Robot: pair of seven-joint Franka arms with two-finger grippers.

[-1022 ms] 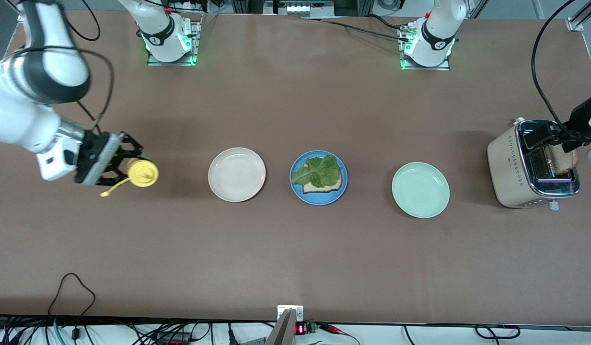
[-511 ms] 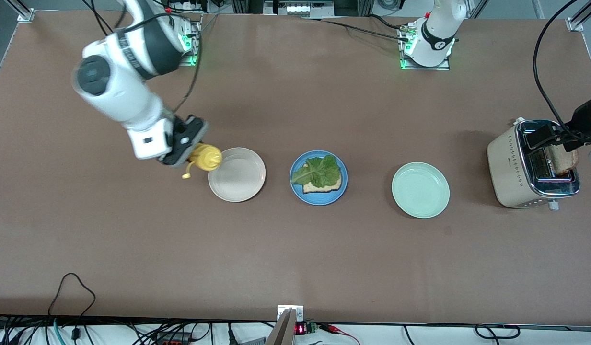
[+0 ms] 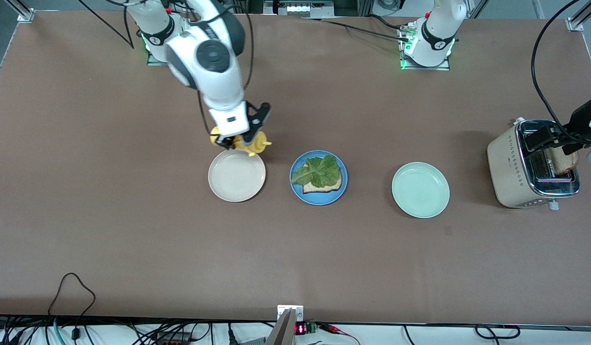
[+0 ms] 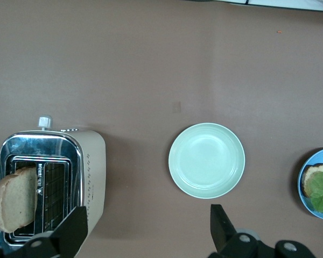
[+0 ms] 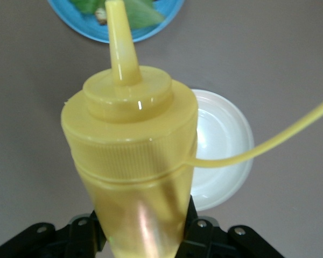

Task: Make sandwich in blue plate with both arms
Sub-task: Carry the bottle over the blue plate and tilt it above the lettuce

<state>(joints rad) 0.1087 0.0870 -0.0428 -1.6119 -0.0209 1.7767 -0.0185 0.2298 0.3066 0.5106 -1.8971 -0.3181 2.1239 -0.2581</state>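
Observation:
The blue plate (image 3: 318,195) sits mid-table with one bread slice (image 3: 330,186) and a green lettuce leaf (image 3: 319,172) on it; its rim shows in the right wrist view (image 5: 167,16). My right gripper (image 3: 238,140) is shut on a yellow squeeze bottle (image 3: 249,143), held over the cream-white plate's (image 3: 236,175) edge nearest the robots' bases. The bottle (image 5: 134,156) fills the right wrist view, nozzle toward the blue plate. A second bread slice (image 3: 564,161) stands in the toaster (image 3: 513,165). My left gripper (image 3: 551,139) is open and empty over the toaster; its wrist view shows the toaster (image 4: 70,177) and slice (image 4: 13,207).
A pale green plate (image 3: 420,189) lies between the blue plate and the toaster, also in the left wrist view (image 4: 206,160). The cream-white plate (image 5: 226,156) lies under the bottle. A thin yellow cap tether (image 5: 290,134) trails from the bottle.
My right arm swung the yellow bottle from the right arm's end of the table to over the cream-white plate's edge, close to the blue plate. The left gripper stayed over the toaster.

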